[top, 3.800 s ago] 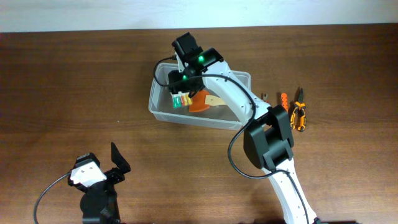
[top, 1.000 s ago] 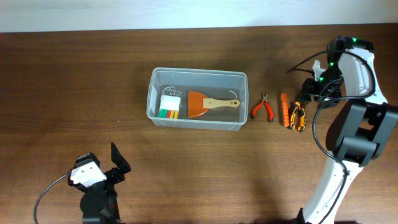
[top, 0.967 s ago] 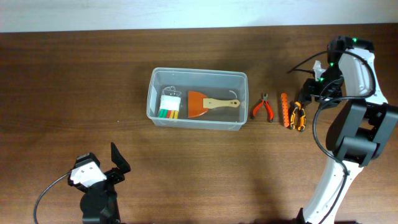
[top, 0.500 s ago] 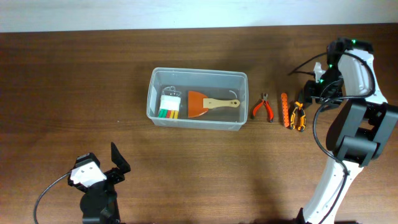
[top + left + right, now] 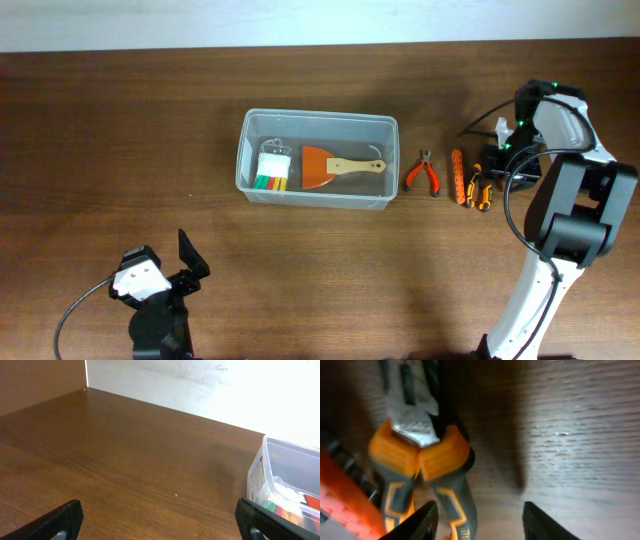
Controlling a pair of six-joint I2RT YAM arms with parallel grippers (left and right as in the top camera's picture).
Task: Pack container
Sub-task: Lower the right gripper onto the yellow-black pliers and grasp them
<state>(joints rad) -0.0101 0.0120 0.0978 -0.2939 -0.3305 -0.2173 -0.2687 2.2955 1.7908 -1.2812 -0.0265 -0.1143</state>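
The clear plastic container (image 5: 317,160) sits mid-table and holds an orange scraper with a wooden handle (image 5: 335,167) and a white packet with coloured stripes (image 5: 272,168). Its corner also shows in the left wrist view (image 5: 290,485). Right of it lie red-handled pliers (image 5: 423,174), an orange tool (image 5: 459,176) and orange-and-grey pliers (image 5: 479,186). My right gripper (image 5: 500,160) is open, low over the orange-and-grey pliers (image 5: 430,460), with one handle between its fingers (image 5: 480,525). My left gripper (image 5: 175,265) is open and empty near the front left (image 5: 160,520).
The orange tool's edge shows at the lower left of the right wrist view (image 5: 340,505). A pale wall borders the table's far edge (image 5: 200,385). Bare wood lies between my left gripper and the container.
My right gripper left the container, where the packet now lies, and swung to the tools on the right. In the last half second it dropped lower onto the orange-and-grey pliers.
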